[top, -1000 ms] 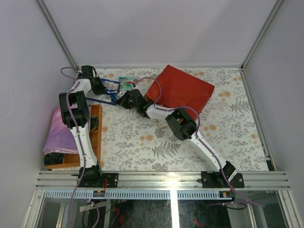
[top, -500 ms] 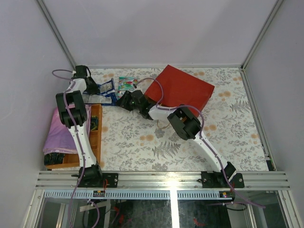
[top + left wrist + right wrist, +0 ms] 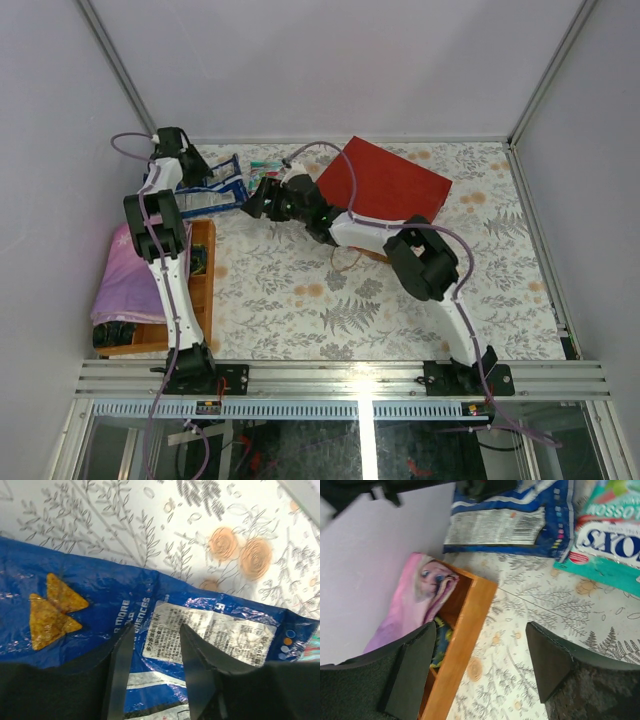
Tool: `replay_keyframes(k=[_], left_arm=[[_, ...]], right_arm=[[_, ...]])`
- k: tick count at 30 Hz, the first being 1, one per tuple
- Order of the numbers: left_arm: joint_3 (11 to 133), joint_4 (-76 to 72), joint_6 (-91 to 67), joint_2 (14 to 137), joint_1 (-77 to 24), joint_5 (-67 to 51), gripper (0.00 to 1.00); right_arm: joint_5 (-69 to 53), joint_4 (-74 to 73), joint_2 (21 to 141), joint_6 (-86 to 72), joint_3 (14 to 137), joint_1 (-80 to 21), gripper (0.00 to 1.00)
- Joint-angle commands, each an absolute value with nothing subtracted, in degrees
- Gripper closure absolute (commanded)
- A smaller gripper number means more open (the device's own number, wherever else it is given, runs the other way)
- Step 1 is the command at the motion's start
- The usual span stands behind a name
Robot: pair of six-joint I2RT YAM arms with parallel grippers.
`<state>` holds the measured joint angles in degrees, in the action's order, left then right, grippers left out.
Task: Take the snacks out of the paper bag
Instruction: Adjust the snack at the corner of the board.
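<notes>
floral table (image 3: 400, 290) holds blue pack (image 3: 90, 590) beneath left tool (image 3: 156, 629)

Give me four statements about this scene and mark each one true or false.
1. The right gripper is shut on the teal FOX'S packet. False: its jaws stand open and empty, and the packet lies flat beyond them.
2. The left gripper hangs open over a blue-and-white pack. True.
3. The pink cloth lies on the paper bag. False: it lies at the wooden tray.
4. The teal FOX'S packet lies outside the paper bag. True.
</notes>
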<state>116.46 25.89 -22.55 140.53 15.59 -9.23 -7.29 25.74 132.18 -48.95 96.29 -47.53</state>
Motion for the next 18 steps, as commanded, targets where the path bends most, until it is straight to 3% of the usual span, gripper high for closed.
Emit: replay_keyframes(k=[1,3,6,11,15,18], left_arm=[[121.03,28.86,-19.81,141.78,15.16,-10.15,0.53],[116.99,27.29,-19.39,137.07,14.34,-6.48,0.38],[105.15,21.44,-19.38,126.20,13.64,-0.80,0.02],[94.74,20.10,-19.98,111.60,13.79,7.22,0.00],[90.87,25.17,-21.91,108.32,13.65,13.06,0.00],[86.60,25.40,-21.49,107.79,12.61,14.21,0.00]], right_arm=[[-9.99,30.68,119.37,-41.69,91.55,-47.81,0.19],[-10.19,30.76,114.31,-39.36,87.92,-47.81,0.14],[-9.41,31.30,104.77,-37.18,82.04,-47.69,0.05],[-2.81,28.85,87.52,-33.25,69.62,-44.76,0.01],[-1.13,30.53,73.87,-40.57,57.73,-33.73,0.01],[5.23,29.43,66.93,-37.45,53.16,-32.26,0.01]])
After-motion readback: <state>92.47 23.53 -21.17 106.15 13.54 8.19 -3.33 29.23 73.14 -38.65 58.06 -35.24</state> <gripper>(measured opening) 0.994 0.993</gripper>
